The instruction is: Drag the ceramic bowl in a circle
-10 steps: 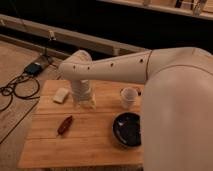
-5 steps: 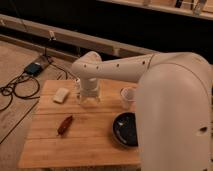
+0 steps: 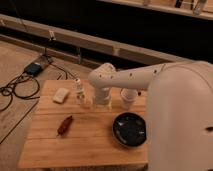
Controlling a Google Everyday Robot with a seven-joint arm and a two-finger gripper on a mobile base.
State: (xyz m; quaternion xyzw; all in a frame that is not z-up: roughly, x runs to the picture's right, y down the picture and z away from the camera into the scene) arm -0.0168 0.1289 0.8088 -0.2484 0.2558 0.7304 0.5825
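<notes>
The ceramic bowl (image 3: 129, 130) is wide, shallow and glossy black. It sits on the wooden table (image 3: 90, 142) at the front right, partly hidden by my white arm on its right side. My gripper (image 3: 91, 101) hangs from the arm's wrist over the back middle of the table. It is to the left of and behind the bowl, well apart from it. A small white cup (image 3: 128, 97) stands behind the bowl, just to the right of the gripper.
A pale sponge-like block (image 3: 61, 95) lies at the table's back left. A reddish-brown object (image 3: 65, 125) lies front left. Cables (image 3: 15, 92) and a blue device (image 3: 36, 68) are on the floor to the left. A dark wall runs behind.
My arm and gripper have moved to the right along the back of the table, closer to the cup and the bowl. The bowl has not moved.
</notes>
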